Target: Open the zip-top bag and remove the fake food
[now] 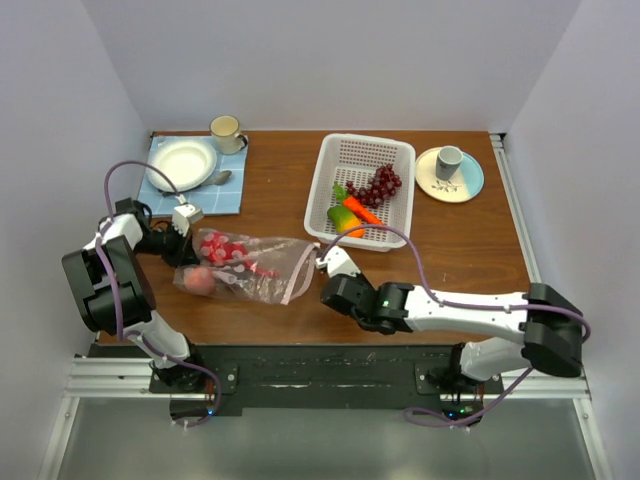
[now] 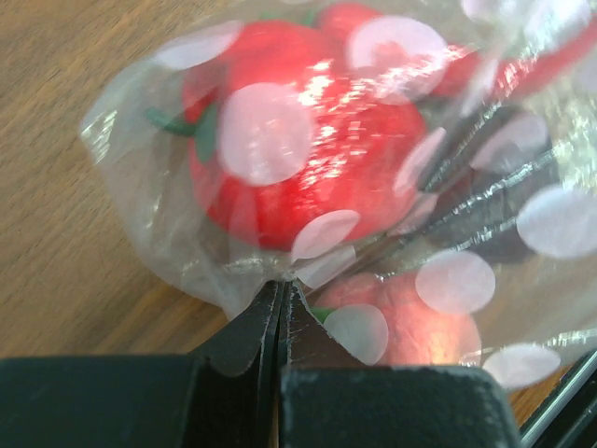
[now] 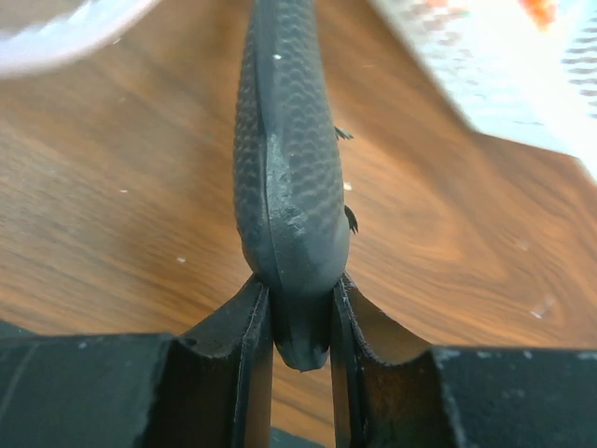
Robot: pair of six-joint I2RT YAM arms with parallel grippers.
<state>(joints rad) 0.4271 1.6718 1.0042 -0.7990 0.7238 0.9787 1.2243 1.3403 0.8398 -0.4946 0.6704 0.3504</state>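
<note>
Zip-top bag [image 1: 262, 272] with red fake food [image 1: 228, 250] lies on the surface [image 1: 460, 240], left tool [image 1: 192, 244] at its 9 o'clock end, right tool [image 1: 321, 263] beside its 3 o'clock edge, white basket [image 1: 326, 165] at 1 o'clock.

Quick count, all vs the basket [image 1: 366, 138] (1 of those). Fake food [image 1: 385, 178] in it: 3 pcs, i.e. grapes [image 1: 374, 188], carrot [image 1: 364, 212], mango [image 1: 343, 223]. 2 cups: cream cup [image 1: 227, 130] far left of basket, grey cup [image 1: 449, 160] just right. 2 plates: white plate [image 1: 182, 163] left, blue plate [image 1: 470, 186] right. 1 spoon [image 1: 221, 178] + 1 blue cloth [image 1: 232, 198], left. 1 zip-top bag [image 1: 272, 264] below-left, w/ at least 2 reddish pcs: red fruit [image 2: 308, 159], pink-red fruit [image 2: 410, 322]. Can't count more thru the plastic.
</note>
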